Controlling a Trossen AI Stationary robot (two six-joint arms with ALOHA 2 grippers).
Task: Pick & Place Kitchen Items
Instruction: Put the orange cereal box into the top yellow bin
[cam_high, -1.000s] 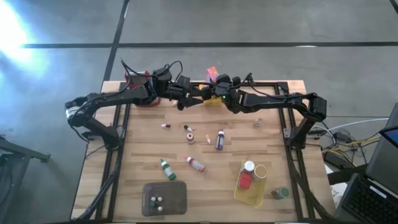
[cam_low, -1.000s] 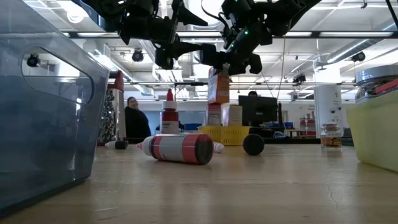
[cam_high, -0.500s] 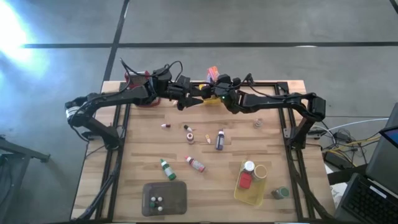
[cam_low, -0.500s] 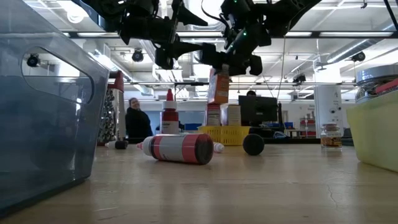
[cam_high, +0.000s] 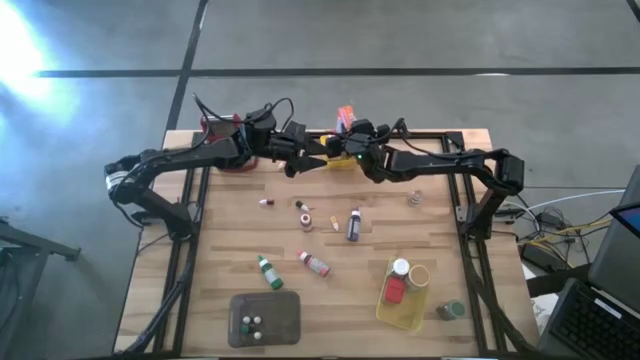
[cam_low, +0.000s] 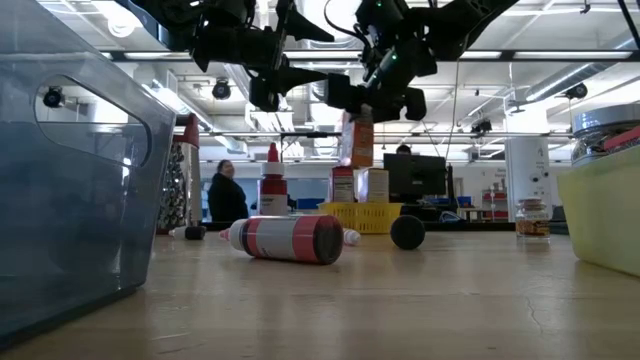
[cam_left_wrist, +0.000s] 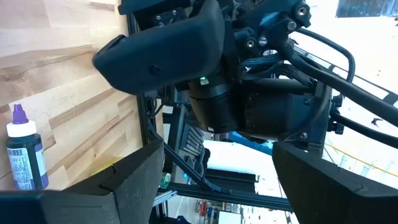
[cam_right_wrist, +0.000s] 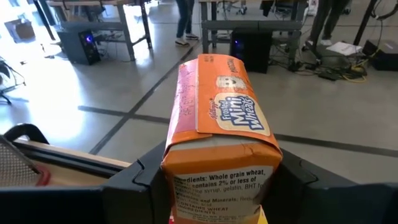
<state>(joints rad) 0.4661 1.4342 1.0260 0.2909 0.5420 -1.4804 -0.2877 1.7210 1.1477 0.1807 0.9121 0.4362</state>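
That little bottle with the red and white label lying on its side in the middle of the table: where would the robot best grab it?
Probably across the labelled middle of the red-and-white bottle, coming straight down from above. It lies flat on the bare table, so its round body offers two opposite sides for the jaws, and nothing touches it. The nearest neighbour, the green-capped bottle, lies apart from it.

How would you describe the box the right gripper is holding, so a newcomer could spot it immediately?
Look to the far edge of the wooden table, where the two arms meet above the yellow basket. There the right gripper is shut on the orange cereal box, held in the air. Unlike the small bottles lying on the table, it is a cardboard carton printed "Frosted Mini Wheats".
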